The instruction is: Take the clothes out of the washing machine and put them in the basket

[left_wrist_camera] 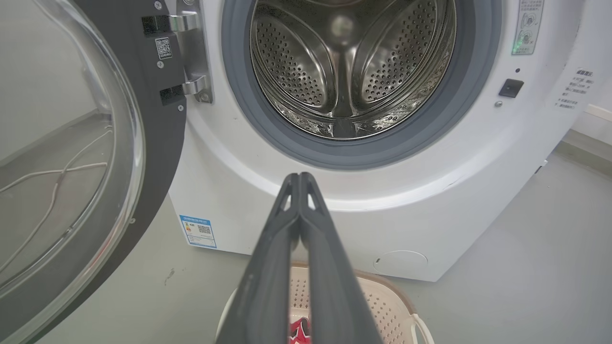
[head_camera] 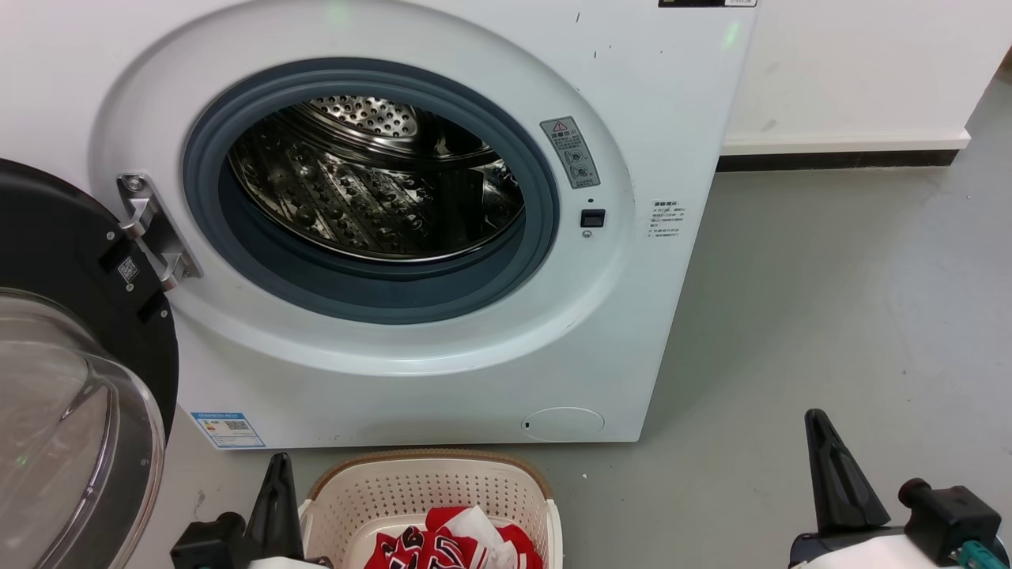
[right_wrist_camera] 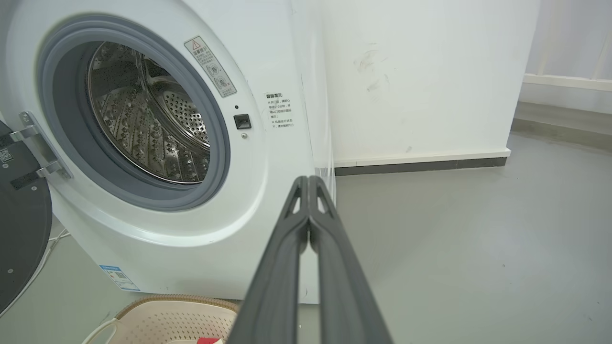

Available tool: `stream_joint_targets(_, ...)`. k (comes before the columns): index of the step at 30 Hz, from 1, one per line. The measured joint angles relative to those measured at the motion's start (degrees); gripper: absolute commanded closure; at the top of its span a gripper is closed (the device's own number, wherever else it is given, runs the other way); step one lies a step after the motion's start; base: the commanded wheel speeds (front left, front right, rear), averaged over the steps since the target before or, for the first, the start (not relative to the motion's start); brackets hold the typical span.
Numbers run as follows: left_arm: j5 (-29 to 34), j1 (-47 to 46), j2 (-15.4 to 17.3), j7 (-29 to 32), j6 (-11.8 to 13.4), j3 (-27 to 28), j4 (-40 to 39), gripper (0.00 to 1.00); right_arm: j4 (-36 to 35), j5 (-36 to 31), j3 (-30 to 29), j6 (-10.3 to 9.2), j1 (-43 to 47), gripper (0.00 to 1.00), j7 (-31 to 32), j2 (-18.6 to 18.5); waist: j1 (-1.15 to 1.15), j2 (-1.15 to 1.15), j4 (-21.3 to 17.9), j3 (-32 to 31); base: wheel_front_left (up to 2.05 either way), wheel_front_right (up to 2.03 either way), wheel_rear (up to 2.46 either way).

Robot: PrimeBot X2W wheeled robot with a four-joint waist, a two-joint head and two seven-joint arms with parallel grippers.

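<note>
Nearest me, the left gripper (left_wrist_camera: 300, 177) is pinched closed on nothing, just left of the basket (head_camera: 431, 472). The right gripper (right_wrist_camera: 309, 179), also closed tight, hangs well off right over grey floor (head_camera: 830, 300). Red-and-white clothes (head_camera: 455, 545) lie crumpled in that cream basket, parked right before the washing machine (head_camera: 632, 103). Its glass door (head_camera: 67, 237) hangs open at left, shiny perforated drum (head_camera: 371, 197) behind.

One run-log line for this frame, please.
washing machine: door open, drum looks empty | clothes: in basket | left gripper: shut | right gripper: shut
</note>
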Motion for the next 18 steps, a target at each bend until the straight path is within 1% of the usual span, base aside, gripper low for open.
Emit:
stream_joint_targets(7, -8.00, -0.73, -0.01, 1.76, -0.99, 0.63, 0.52, 1.00, 1.08, 8.73, -0.02, 0.00, -0.65, 1.00, 1.47, -0.41, 0.00, 0.00, 0.09, 0.04, 0.00, 0.00, 0.00)
stream_joint_targets(18, -19.33, -2.66, -0.01, 4.35, -2.55, 1.44, 1.41, 1.00, 2.63, 20.68, -0.14, 0.00, -2.14, 1.00, 3.59, -0.86, 0.00, 0.00, 0.22, 0.09, 0.00, 0.00, 0.00)
